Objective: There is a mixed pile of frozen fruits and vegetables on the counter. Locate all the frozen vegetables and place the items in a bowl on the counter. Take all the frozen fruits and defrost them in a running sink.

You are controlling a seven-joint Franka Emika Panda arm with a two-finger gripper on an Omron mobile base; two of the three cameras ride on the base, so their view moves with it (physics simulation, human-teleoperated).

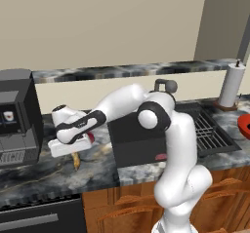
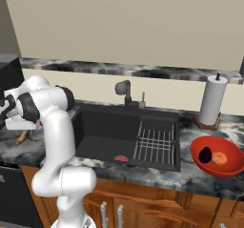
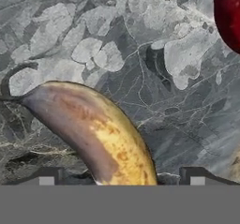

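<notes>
The yellow-brown banana [image 3: 93, 129] lies on the marbled counter [image 3: 140, 54], with its lower end between my gripper [image 3: 122, 177] fingertips [image 3: 47, 176]. The jaws stand wide apart, with a gap on each side of the banana, so the gripper is open. Close by at the hand view's upper right is the glossy red fruit [image 3: 228, 12]. From the left base, my gripper [image 1: 72, 153] hangs low over the banana [image 1: 76, 161], left of the sink [image 1: 132, 151], and the red fruit [image 1: 91, 138] sits beside the hand. The red-orange bowl [image 2: 228, 170] holds the dark purple aubergine [image 2: 205, 154] and the orange-red round piece [image 2: 219, 158].
A black coffee machine [image 1: 17, 117] stands at the counter's left end, close to the hand. The grey tap [image 2: 125, 91] rises behind the sink [image 2: 100, 131]. In the basin are a wire rack [image 2: 155, 143] and a flat pinkish-red oval [image 2: 121, 159]. A paper towel roll [image 2: 211, 100] stands behind the bowl.
</notes>
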